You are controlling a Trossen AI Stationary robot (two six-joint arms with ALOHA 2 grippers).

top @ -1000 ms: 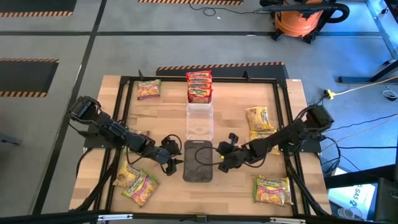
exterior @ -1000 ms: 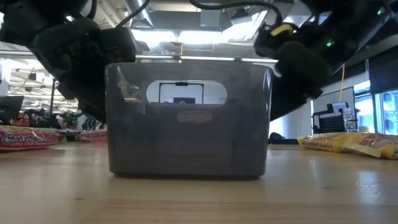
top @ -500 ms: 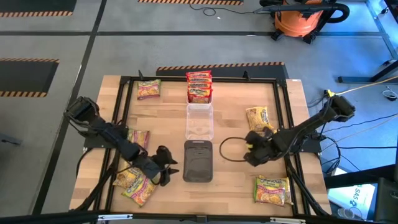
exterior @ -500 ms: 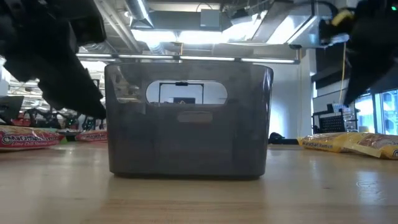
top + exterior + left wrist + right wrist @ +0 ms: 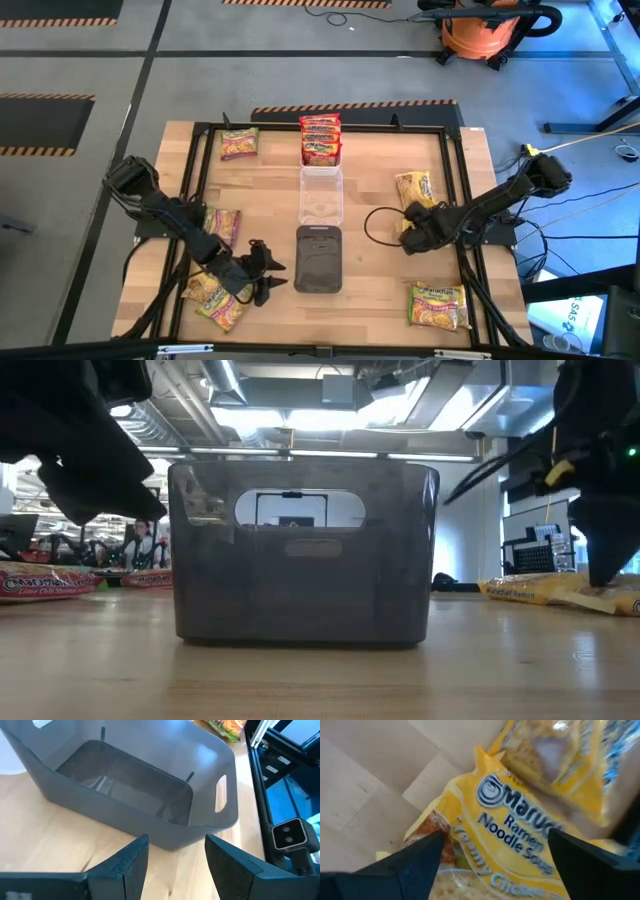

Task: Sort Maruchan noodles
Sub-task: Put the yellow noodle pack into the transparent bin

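The Maruchan noodles lie scattered on the table. There is a red stack at the far middle, green-and-pink packets on the left, and yellow ones on the right. My right gripper stands open over a yellow packet and points steeply down, a finger on either side of the packet. My left gripper is open and holds nothing. It stands just left of the dark grey tray, facing it. My right gripper comes from above at the yellow packet, which lies flat on the table. Its open fingers straddle the packet's printed face. I cannot tell whether the tips touch the wrapper.
A clear tray stands beyond the dark tray on the table's centre line. A black frame runs around the table top. A loop of cable hangs beside the right gripper. Bare wood lies between the trays and the packets.
My right gripper has drawn away from the dark tray toward the table's right edge. It has tipped down over the yellow packets. My left gripper has backed off from the tray's left side, toward the near left. The trays and packets have kept still.
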